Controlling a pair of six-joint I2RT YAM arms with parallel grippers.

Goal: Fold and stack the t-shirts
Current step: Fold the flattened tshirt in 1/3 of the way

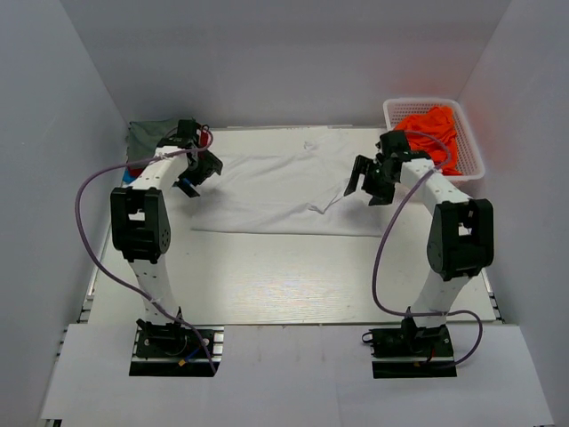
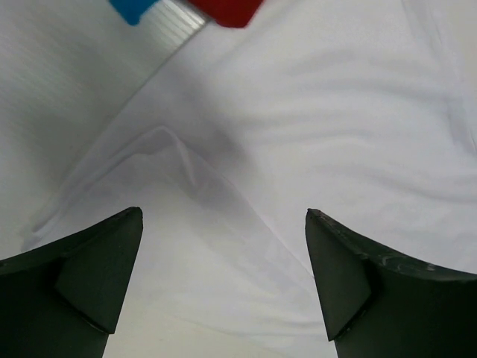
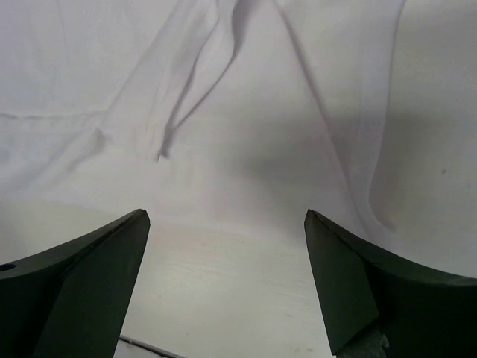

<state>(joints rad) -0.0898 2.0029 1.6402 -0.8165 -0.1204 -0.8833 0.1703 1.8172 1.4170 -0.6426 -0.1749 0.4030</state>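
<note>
White fabric fills the middle of the scene: the white t-shirt [image 1: 284,182] lies spread flat on the far half of the bench [image 1: 293,285], softly wrinkled, with a small fold raised near its near right edge. The left gripper [image 1: 193,178] hangs over the shirt's left edge, its jaws spread wide with nothing between them. In the left wrist view its fingers [image 2: 89,276] frame a raised crease of the white cloth, and I cannot tell whether they touch it. The right gripper [image 1: 366,185] hangs over the shirt's right side, also spread wide and holding nothing. The right wrist view shows the shirt's hem and bare bench between its fingers [image 3: 89,283]. At the far left corner of the bench sits an olive-grey t-shirt [image 1: 149,138], with a bit of a red t-shirt [image 2: 227,9] and a blue t-shirt [image 2: 133,7] showing just past the white shirt's edge. At the far right a white lattice basket [image 1: 474,151] holds a bunched bright orange t-shirt [image 1: 431,129]
</note>
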